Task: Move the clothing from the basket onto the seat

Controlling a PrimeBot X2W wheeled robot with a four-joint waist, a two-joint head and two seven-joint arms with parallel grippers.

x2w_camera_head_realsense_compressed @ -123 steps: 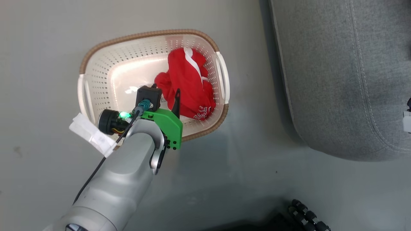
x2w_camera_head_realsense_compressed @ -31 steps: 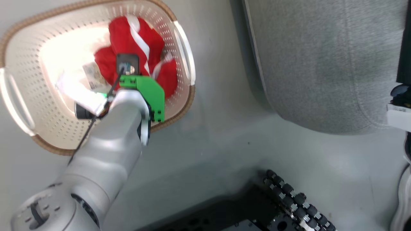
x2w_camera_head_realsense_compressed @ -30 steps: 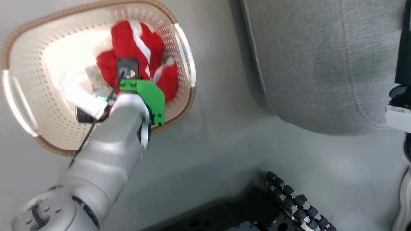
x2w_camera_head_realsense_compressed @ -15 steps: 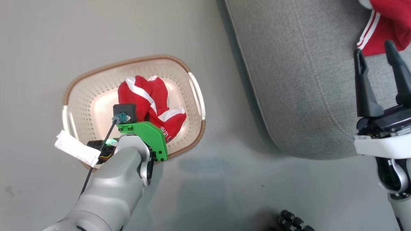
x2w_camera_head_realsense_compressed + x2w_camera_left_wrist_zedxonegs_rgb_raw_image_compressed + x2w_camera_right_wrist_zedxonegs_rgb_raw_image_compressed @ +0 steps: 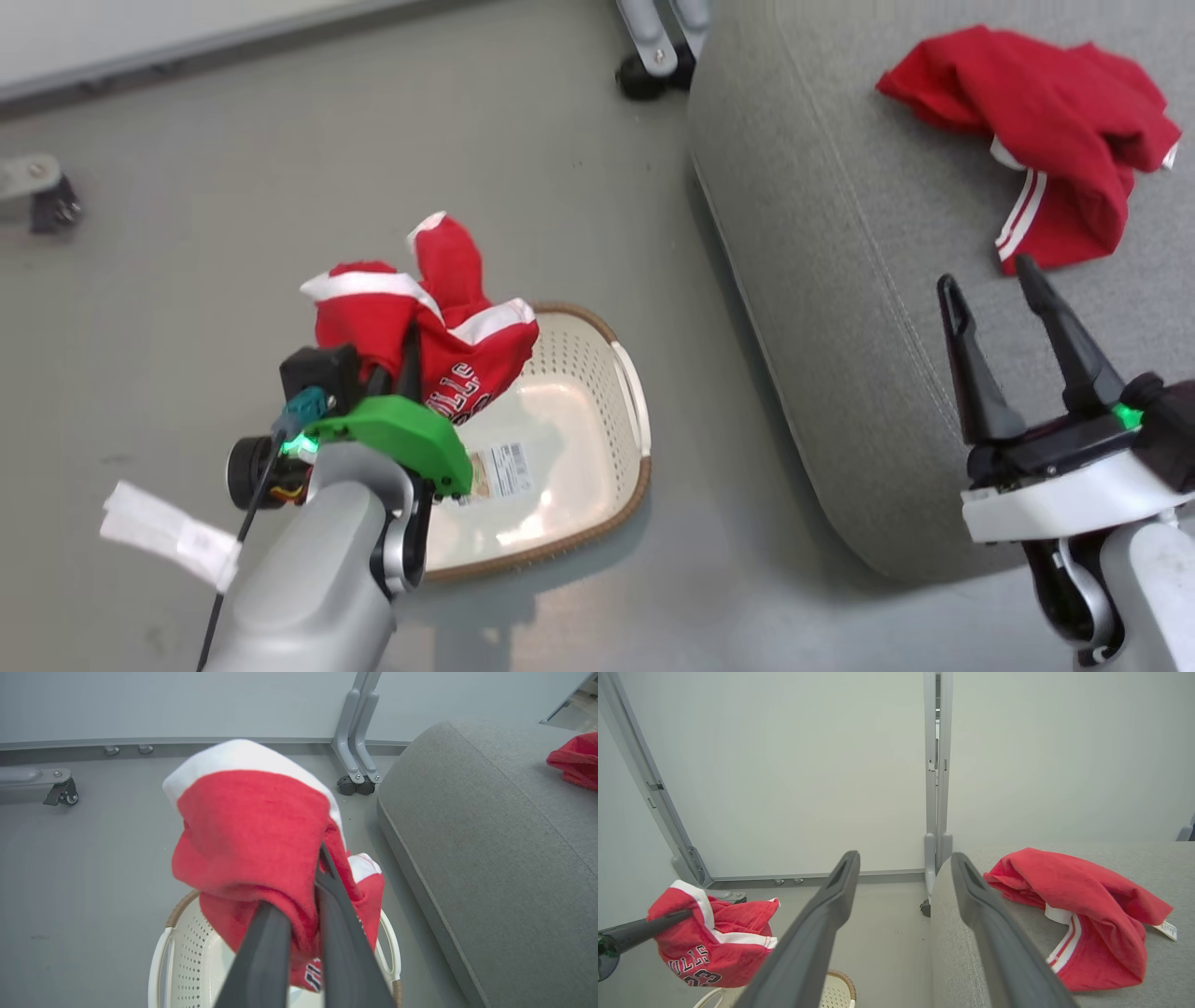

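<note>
Two garments: bright red clothing with white trim, one hanging above the basket [image 5: 583,359], the other lying well away from it.
Held garment [image 5: 439,327]: bunched and raised clear of the basket's rim, over its left half, with white lettering on the lower fold.
Left gripper [image 5: 401,364]: clenched on the held garment, its fingers nearly together with red cloth pinched between them, above the basket's left part.
Other garment [image 5: 1036,121]: crumpled on the seat [image 5: 840,308], well apart from the basket, off to its right and beyond.
Seat: grey cushion near the basket's right handle, with a strip of floor [image 5: 681,327] between them.
Right gripper [image 5: 983,275]: released, fingers spread wide and holding nothing, well to the right of the basket over the seat's edge.
Basket: standing on the floor, its pale bottom showing a label sticker [image 5: 499,467].
</note>
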